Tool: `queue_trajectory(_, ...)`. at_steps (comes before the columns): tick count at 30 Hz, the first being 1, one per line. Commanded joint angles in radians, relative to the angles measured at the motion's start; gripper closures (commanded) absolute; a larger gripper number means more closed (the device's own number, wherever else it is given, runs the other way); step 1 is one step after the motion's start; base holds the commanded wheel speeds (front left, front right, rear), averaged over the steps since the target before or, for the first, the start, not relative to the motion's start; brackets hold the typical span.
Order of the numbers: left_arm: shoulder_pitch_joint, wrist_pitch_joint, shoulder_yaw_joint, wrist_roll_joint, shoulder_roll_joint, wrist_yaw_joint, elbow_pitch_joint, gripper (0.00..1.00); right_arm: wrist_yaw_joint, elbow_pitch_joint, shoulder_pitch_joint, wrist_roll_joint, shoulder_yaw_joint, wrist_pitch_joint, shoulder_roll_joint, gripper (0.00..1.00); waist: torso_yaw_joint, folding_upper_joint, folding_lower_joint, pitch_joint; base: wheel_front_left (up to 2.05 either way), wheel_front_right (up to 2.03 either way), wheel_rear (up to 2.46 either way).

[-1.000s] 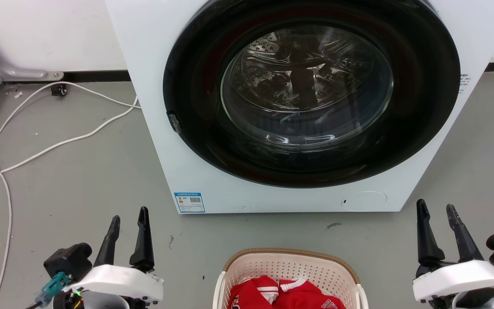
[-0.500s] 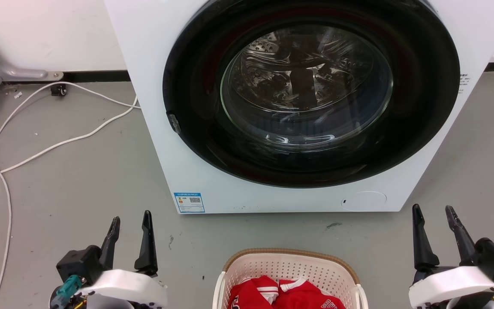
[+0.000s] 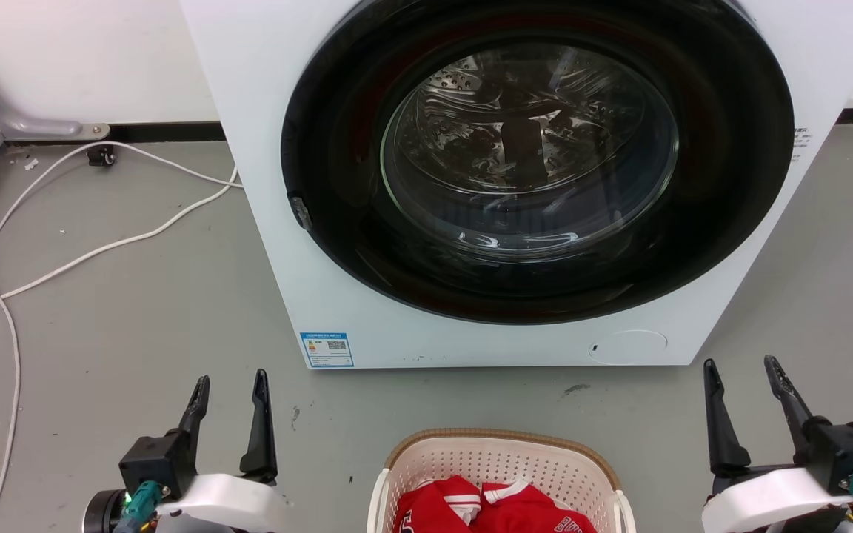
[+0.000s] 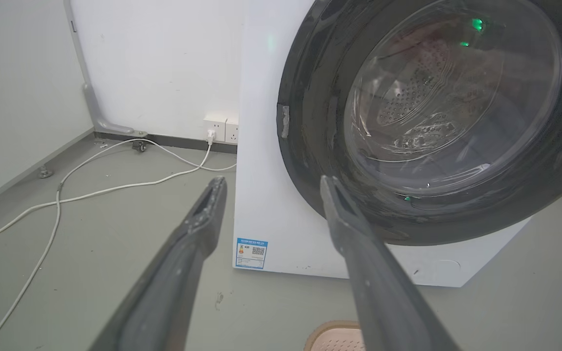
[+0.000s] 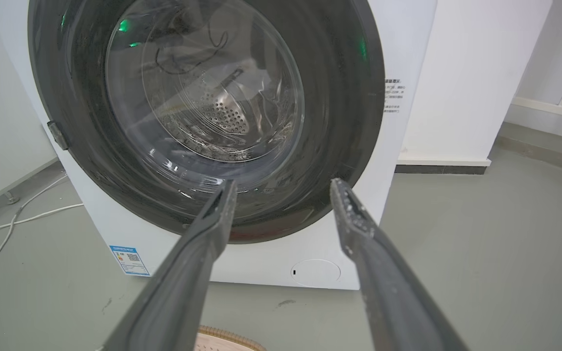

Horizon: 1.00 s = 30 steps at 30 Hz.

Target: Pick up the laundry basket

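The laundry basket [image 3: 500, 459], cream-white with small holes and a brown rim, stands on the grey floor at the bottom centre of the head view with red clothes [image 3: 497, 507] inside. A sliver of its brown rim shows at the bottom of the left wrist view [image 4: 332, 336] and of the right wrist view [image 5: 227, 339]. My left gripper [image 3: 230, 379] is open to the basket's left, apart from it, nothing between its fingers. To the basket's right my right gripper [image 3: 739, 363] is open too, also clear of it.
A white front-loading washing machine [image 3: 278, 244] with a closed dark round door [image 3: 537, 159] stands just beyond the basket. White cables [image 3: 86, 255] trail over the floor at the left, near a wall. Bare grey floor lies on both sides of the basket.
Both grippers have drawn back toward the bottom edge and turned at the wrist, the right one drifting slightly left. The basket and the washing machine have not moved.
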Motion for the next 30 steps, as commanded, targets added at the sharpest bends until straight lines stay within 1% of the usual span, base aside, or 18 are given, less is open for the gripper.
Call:
queue_trajectory(1,0.005,-0.008,-0.001,0.024,0.003,0.006,-0.003,0.00,0.000,-0.004,0.010,-0.028,0.001,-0.010,-0.005,0.00,0.000,-0.0001,0.0000,0.000,0.00,0.00,0.00)
queue_trajectory(25,0.030,-0.053,0.004,0.183,-0.008,0.003,0.013,0.00,0.000,-0.008,0.033,-0.196,0.005,-0.054,-0.005,0.00,-0.002,-0.0001,-0.0001,-0.008,0.00,0.00,0.00)
queue_trajectory(30,0.033,-0.052,0.009,0.177,-0.009,0.000,0.018,0.00,0.000,-0.001,0.033,-0.168,0.002,-0.054,-0.005,0.00,-0.002,-0.0001,-0.0001,-0.008,0.00,0.00,0.00)
